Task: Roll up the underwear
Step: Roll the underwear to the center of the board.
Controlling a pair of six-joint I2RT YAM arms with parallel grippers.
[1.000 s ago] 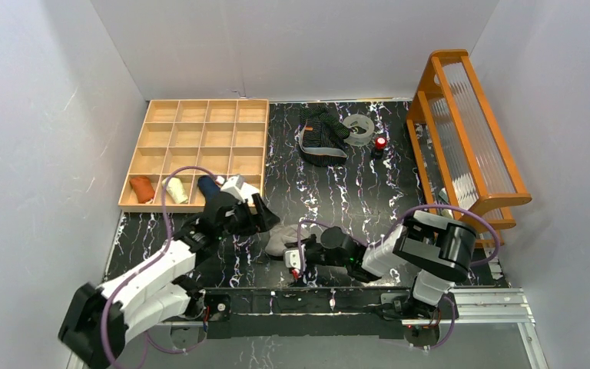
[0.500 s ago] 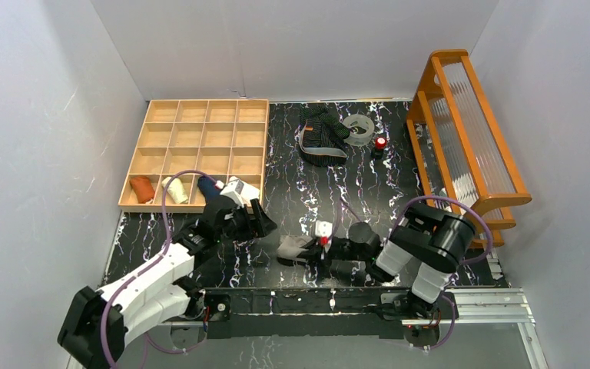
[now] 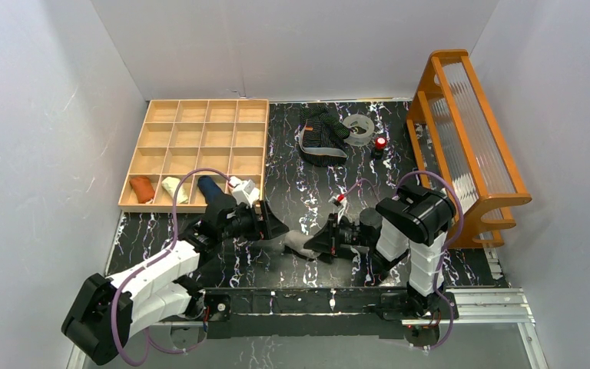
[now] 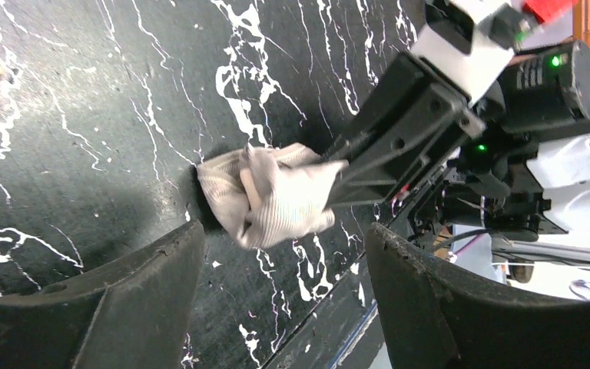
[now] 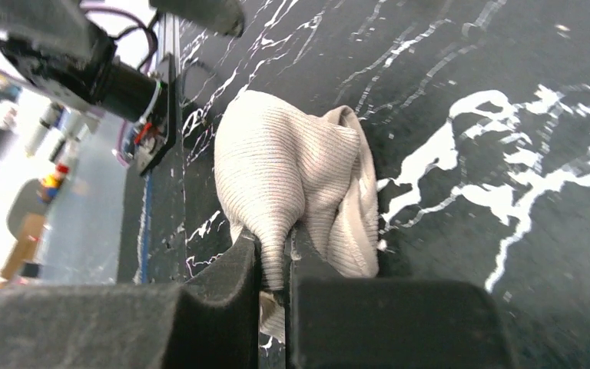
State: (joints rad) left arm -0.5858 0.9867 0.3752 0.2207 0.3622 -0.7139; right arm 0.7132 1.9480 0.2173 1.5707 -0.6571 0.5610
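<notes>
Since half a second ago our right arm has folded up taller over its base and its wrist has turned, while our left gripper [image 3: 271, 224] has slid a little closer to the cloth. Our right gripper [image 3: 316, 241] is clenched on the beige-grey underwear [image 3: 295, 244]. In the right wrist view its two fingers [image 5: 200, 307] meet on a pinched fold of the ribbed fabric. The rest of the garment bunches out just ahead of the tips, lying on the black marbled table [image 3: 315, 192].

Our left gripper is spread wide and grasps nothing. In the left wrist view the bundle lies ahead of that gripper and between its two fingers, apart from both, and the right gripper reaches into it from the opposite side.

We see the black striped underwear [image 3: 319, 135] crumpled well beyond both grippers, near the back wall, just beside the clear tape ring [image 3: 359, 128] and near the small red-topped object [image 3: 380, 143]. Off to the left of our left gripper sits the wooden compartment tray [image 3: 207, 101], with four small rolled bundles [image 3: 173, 188] in its nearest row.
</notes>
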